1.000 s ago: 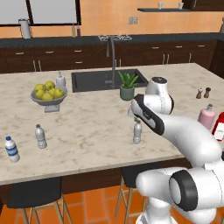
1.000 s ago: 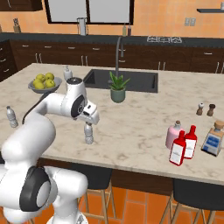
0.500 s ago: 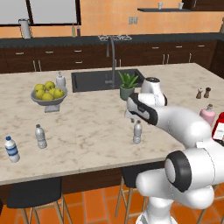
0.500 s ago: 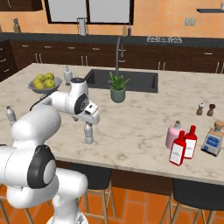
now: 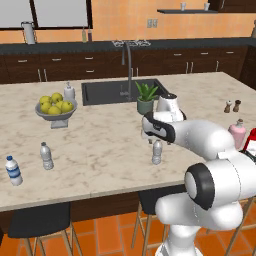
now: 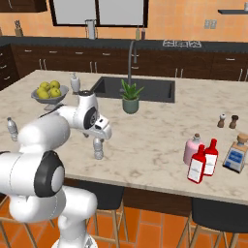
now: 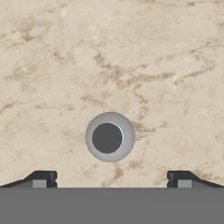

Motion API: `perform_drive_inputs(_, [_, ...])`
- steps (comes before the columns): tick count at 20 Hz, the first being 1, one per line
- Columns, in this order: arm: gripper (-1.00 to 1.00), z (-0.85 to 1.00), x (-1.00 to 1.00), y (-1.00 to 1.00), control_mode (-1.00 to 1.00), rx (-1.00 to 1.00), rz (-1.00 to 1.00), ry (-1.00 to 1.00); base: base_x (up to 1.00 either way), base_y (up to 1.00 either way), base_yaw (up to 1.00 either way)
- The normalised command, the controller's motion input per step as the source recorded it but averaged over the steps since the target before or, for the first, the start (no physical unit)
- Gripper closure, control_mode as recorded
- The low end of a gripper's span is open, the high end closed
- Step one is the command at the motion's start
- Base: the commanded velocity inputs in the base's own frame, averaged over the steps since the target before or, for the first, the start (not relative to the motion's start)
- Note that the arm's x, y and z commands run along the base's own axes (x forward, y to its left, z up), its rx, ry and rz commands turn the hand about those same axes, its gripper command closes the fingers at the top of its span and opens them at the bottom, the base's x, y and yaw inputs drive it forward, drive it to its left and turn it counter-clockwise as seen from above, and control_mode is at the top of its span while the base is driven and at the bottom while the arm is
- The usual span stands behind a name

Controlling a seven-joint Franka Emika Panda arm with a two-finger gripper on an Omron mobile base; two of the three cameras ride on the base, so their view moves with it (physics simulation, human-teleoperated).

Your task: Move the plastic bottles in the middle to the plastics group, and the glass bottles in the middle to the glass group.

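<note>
With its jaws spread wide and nothing between them, the gripper hangs directly above the grey bottle, which stands upright mid-counter, well apart from the plastics pair at the left. Risk: descending off-centre, one fingertip would strike the cap and topple the slim bottle.

No legible txt anywhere. Labels on the red bottles & blue-label water bottle too small/blurred to read.
</note>
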Motion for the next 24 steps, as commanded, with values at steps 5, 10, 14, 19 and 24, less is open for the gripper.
perform_drive_inputs(5, [-1.00,-0.14,0.16,0.00,-1.00,-0.13,0.00,0.00,0.00,0.00,0.00])
perform_drive_inputs(10, [-1.00,-0.14,0.10,0.00,-1.00,-0.08,0.00,0.00,0.00,0.00,0.00])
perform_drive_inputs(14, [-1.00,-0.15,0.05,0.00,-1.00,-0.04,0.02,0.00,0.00,0.00,0.00])
perform_drive_inputs(19, [-1.00,-0.08,0.12,-0.01,-1.00,-0.04,0.04,-0.04,0.00,0.00,0.00])
perform_drive_inputs(24, [-1.00,-0.04,0.07,-0.04,-1.00,-0.01,0.07,-0.09,0.00,0.00,0.00])
